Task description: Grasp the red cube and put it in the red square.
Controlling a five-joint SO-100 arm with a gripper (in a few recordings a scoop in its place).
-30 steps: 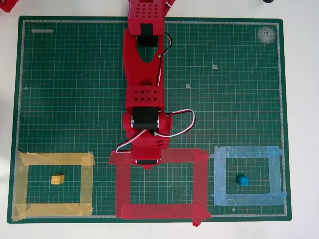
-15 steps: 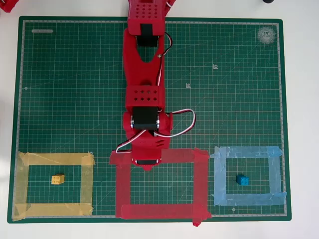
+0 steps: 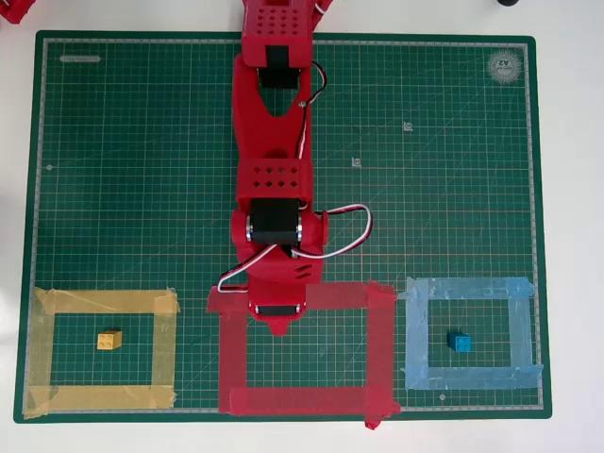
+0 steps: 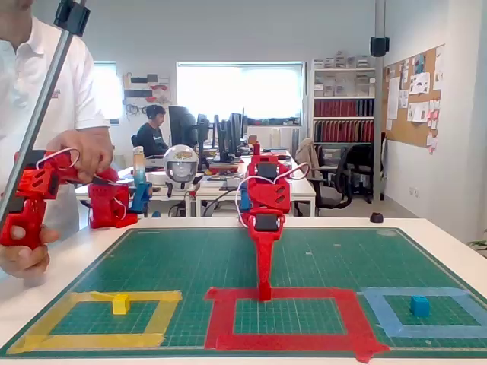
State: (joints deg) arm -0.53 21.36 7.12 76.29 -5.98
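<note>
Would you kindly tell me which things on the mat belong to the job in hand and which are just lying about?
Part of the job:
red square
gripper, down at the square's far strip
red cube: I cannot make it out

Lying about:
yellow cube in the yellow tape outline
blue cube in the light blue tape outline

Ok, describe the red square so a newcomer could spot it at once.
Three tape outlines line the bottom edge of the green mat in the overhead view. The red square is the middle one, between the yellow outline and the light blue outline. It is the largest, under the gripper.
</note>
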